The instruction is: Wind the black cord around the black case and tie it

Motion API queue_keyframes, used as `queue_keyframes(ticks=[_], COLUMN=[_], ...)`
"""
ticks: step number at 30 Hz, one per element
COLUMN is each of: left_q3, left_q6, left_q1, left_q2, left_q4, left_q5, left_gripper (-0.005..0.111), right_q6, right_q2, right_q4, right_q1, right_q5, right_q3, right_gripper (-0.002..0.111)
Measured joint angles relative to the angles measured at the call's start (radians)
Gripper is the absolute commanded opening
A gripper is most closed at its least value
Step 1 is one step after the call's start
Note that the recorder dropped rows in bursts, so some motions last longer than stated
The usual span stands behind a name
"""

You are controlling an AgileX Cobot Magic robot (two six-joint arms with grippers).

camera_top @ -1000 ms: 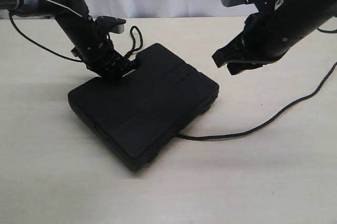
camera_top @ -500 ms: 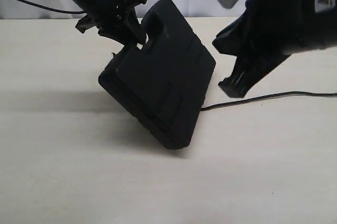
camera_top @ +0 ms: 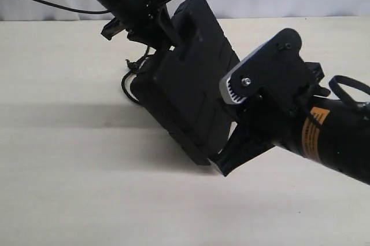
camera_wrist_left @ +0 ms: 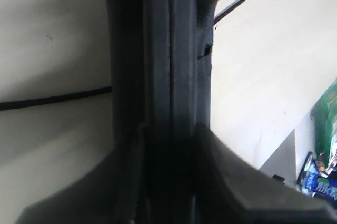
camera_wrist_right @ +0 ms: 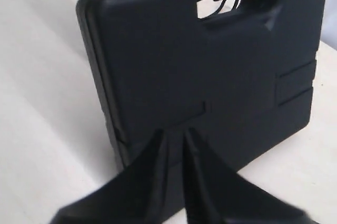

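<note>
The black case (camera_top: 193, 87), matte moulded plastic with raised panels, is clamped at its slot handle by the left gripper (camera_top: 155, 23) and tilts steeply over the pale, smooth table (camera_top: 69, 188). The right gripper (camera_wrist_right: 175, 135), jaws nearly together and empty, sits by the case's lower edge. The thin black cord (camera_wrist_left: 52, 99) trails across the table beside the case.

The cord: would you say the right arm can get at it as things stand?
Probably. The left gripper holds the case tilted up, and the visible cord runs under it and shows on both sides, the right gripper's side too.
</note>
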Motion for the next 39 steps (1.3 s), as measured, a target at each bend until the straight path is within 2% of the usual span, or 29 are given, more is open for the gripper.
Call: queue_keyframes(ticks=[6,9,16,29,32,34,36,39], left_q3=[0.0,0.0,0.0,0.0,0.0,0.0,0.0,0.0], left_q6=[-0.13,-0.18,-0.259,-0.288,-0.288,-0.29,-0.284,-0.253], left_q1=[-0.006,-0.006,-0.006,-0.006,-0.006,-0.006,-0.006,-0.006], left_q2=[0.0,0.0,0.0,0.0,0.0,0.002,0.002,0.004], left_q4=[-0.011,-0.014,-0.02,-0.02,-0.02,-0.02,-0.02,-0.025], left_q5=[-0.024,-0.029,-0.033,-0.033,-0.038,-0.047,-0.058,-0.073], left_gripper=[0.0,0.0,0.0,0.0,0.0,0.0,0.0,0.0], right_q6=[0.033,0.055,0.16,0.479,0.533,0.547,0.554,0.567], right_q2=[0.005,0.018,0.136,0.409,0.454,0.476,0.492,0.506], right_q4=[-0.018,-0.02,-0.052,-0.408,-0.423,-0.425,-0.426,-0.433], right_q1=[0.002,0.002,0.002,0.002,0.004,0.004,0.004,0.006], right_q5=[-0.007,-0.009,-0.009,0.156,0.218,0.232,0.237,0.228], right_q3=[0.0,0.0,-0.004,-0.116,-0.132,-0.144,-0.154,-0.161], right_gripper=[0.076,0.092,0.094,0.094,0.089,0.078,0.059,0.021])
